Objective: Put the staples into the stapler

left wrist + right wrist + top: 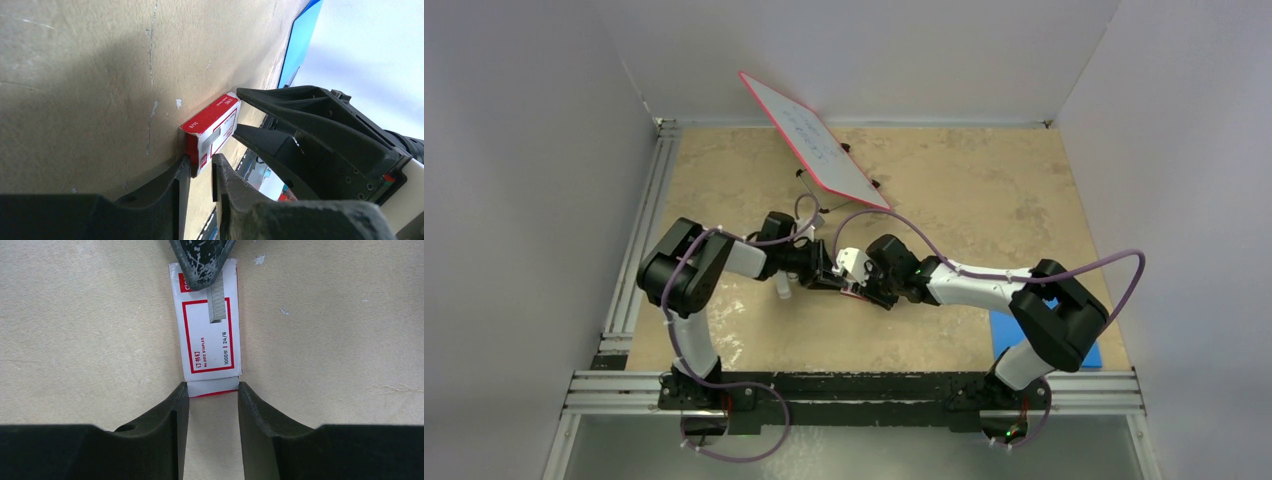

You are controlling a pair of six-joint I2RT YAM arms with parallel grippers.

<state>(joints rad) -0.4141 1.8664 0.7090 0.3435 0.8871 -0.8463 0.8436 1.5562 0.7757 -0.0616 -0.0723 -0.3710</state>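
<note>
**A:** How did things lie, nearest first?

**B:** The blue pad (1004,330) lay at the table's (90,330) near right corner, out of the way. Mid-table, well off every edge, the box of staples (200,340) lay flat, label up. The right pincer (213,388) was set narrow on the box's end flap, one finger touching each side.

**A:** And the left?

**B:** The left pincer (201,167) sat at the box's other end, fingers parted a little, gripping nothing I could see. One finger (202,262) lay over the box top. A printed picture of a grey strip of staples (216,304) showed from under it across the label.

**A:** So what could go wrong?

**B:** I judged the right grip the weak point. It was only on a flap, so a tug could bend it and let the box skid.

**A:** The stapler?

**B:** I couldn't pick it out for sure in any view, so I couldn't judge how far the staples had to travel. Farthest off, the red-framed whiteboard (814,140) stood tilted near the far edge.
</note>
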